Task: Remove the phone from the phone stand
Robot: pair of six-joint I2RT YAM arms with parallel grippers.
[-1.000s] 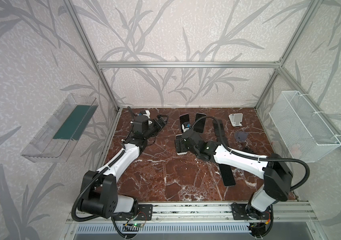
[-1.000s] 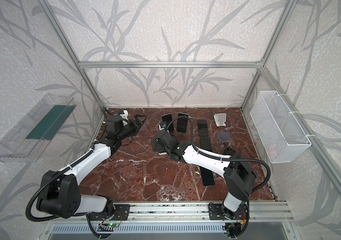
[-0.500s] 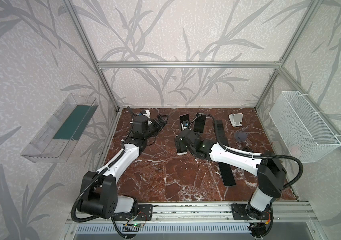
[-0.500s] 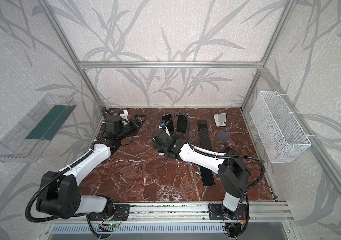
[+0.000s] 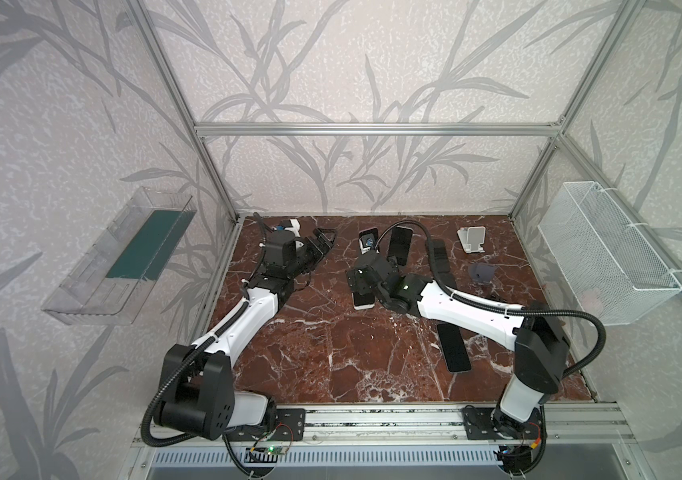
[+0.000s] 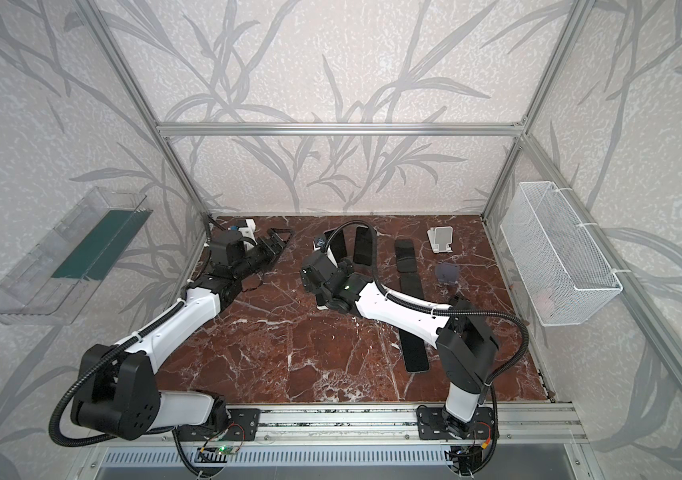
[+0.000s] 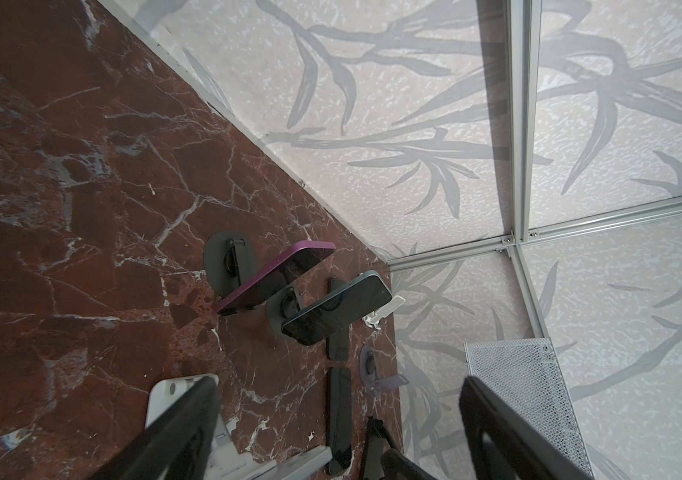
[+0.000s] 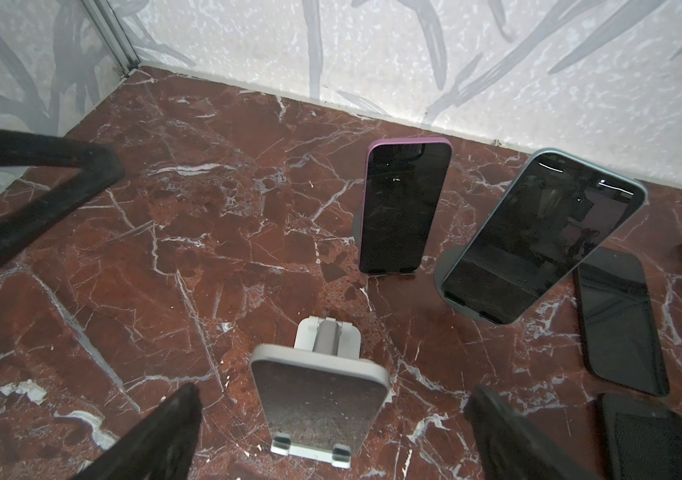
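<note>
Both agape and empty — left end effector, right end effector — phone stand half-hidden behind white-cased phone

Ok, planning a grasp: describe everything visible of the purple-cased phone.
The purple-cased phone is a slim slab: dark unlit screen, rounded purple rim. It stands in portrait, leaning back on a dark grey stand with an oval base, its lower edge in two small hooks. It sits near the back wall, beside but apart from a blue-grey-cased phone.
</note>
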